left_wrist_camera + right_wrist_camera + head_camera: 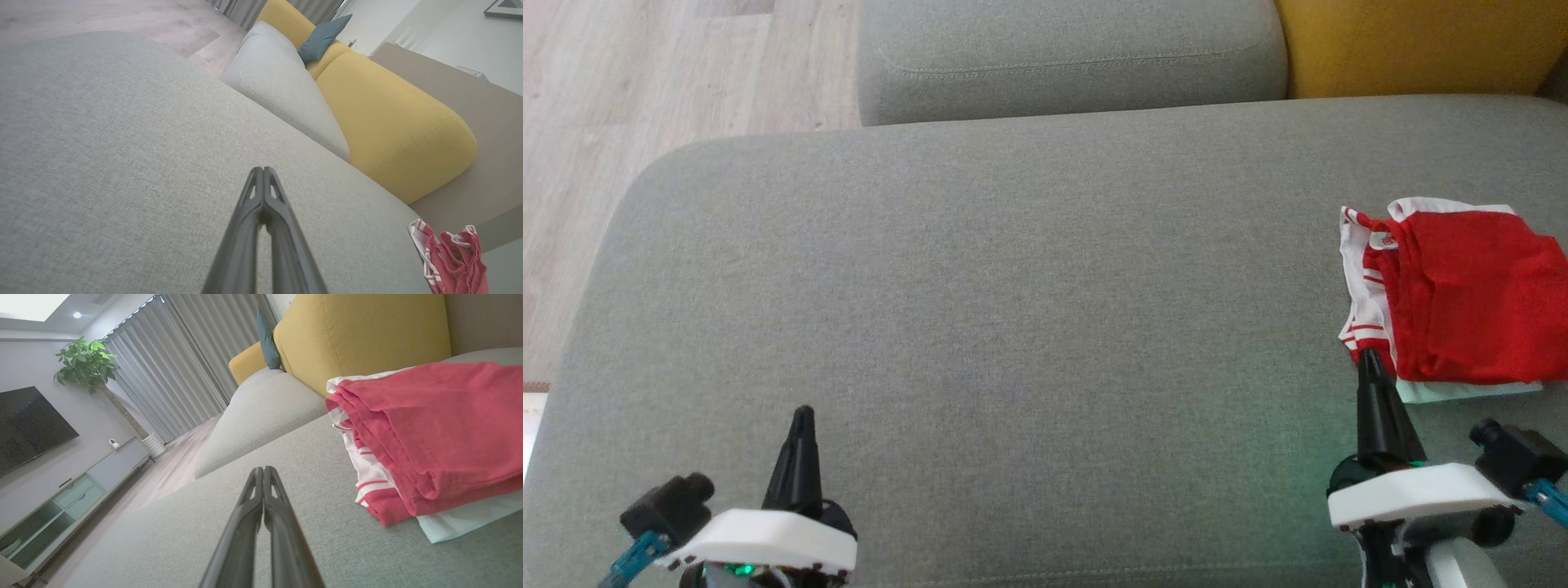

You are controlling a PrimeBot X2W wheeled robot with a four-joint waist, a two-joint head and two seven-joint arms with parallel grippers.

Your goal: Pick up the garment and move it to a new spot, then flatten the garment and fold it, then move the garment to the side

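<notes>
The red and white garment lies folded in a stack at the right edge of the grey sofa seat; it also appears as the garment in the right wrist view and the garment at the lower right of the left wrist view. My right gripper is shut and empty, its tip at the near left corner of the stack; I cannot tell if it touches. In its wrist view the right gripper has both fingers pressed together. My left gripper is shut and empty at the lower left, far from the cloth, seen as the left gripper over bare cushion.
A second grey cushion and a yellow one sit behind the seat. Wooden floor runs along the left. A teal pillow rests on the yellow sofa part. A TV cabinet and a plant stand across the room.
</notes>
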